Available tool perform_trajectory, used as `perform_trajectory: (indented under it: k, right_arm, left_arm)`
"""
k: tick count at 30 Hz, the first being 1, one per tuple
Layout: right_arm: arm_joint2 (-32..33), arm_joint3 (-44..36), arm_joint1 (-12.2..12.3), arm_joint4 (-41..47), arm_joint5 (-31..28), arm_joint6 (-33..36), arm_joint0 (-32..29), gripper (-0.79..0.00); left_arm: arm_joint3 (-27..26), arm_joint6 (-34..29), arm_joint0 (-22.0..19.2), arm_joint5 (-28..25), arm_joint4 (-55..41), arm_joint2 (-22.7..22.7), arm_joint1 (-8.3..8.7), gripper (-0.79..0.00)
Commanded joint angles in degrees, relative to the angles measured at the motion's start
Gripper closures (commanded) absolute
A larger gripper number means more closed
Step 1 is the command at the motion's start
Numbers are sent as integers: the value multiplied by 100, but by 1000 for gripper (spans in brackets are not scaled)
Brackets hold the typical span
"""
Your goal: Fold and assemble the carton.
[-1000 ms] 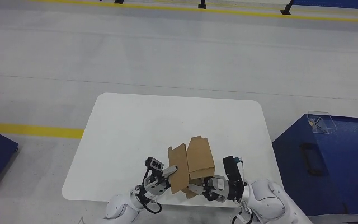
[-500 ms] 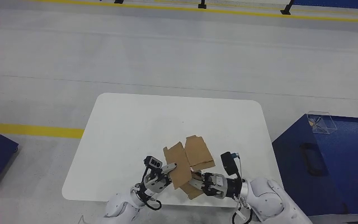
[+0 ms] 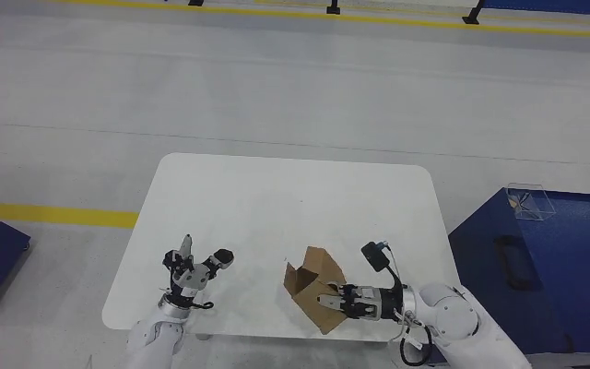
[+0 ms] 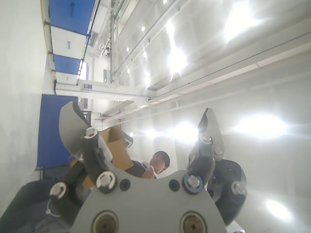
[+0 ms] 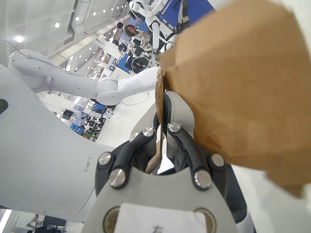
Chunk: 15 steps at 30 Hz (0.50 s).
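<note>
A brown cardboard carton [image 3: 312, 281], partly folded with flaps standing up, rests near the front edge of the white table [image 3: 277, 203]. My right gripper [image 3: 324, 300] is shut on a wall of the carton [image 5: 243, 86]; in the right wrist view the cardboard edge runs between its fingers [image 5: 175, 112]. My left gripper [image 3: 201, 264] sits at the table's front left, well apart from the carton, pointing upward. In the left wrist view its fingers [image 4: 73, 120] are spread wide with nothing between them, and the carton [image 4: 116, 144] shows behind them.
A blue cabinet [image 3: 516, 277] with a clear plastic box [image 3: 527, 200] on top stands right of the table. Bare tabletop stretches behind and to the left of the carton. A yellow floor line [image 3: 64, 216] runs at the left.
My left gripper has let go of the carton and swung away to the left, opening. The carton has dropped lower and tilted toward the table, still held by my right gripper.
</note>
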Motion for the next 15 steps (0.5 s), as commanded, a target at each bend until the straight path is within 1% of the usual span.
perform_trajectory:
  k: [1,4,8,13,15]
  right_arm:
    - [-43,-67,13,-182,88,206,31,0]
    - [-156,-260,35,-695,189,603,108,0]
    - [-273,-589,70,-1538,274,997,159,0]
    - [-326,-983,132,-2169,260,1403,130,0]
    - [-351,-1130,163,-2309,280,1445,106,0]
  left_arm:
    - [-214,-72,24,24,14,-95,13,-785]
    - [-619,-216,107,27,263,-33,11,-785]
    - [-1107,-284,184,165,624,152,-6,-785]
    - [-1450,-432,226,575,1062,476,-26,-785]
    - [-1490,-517,200,902,948,638,-51,-785]
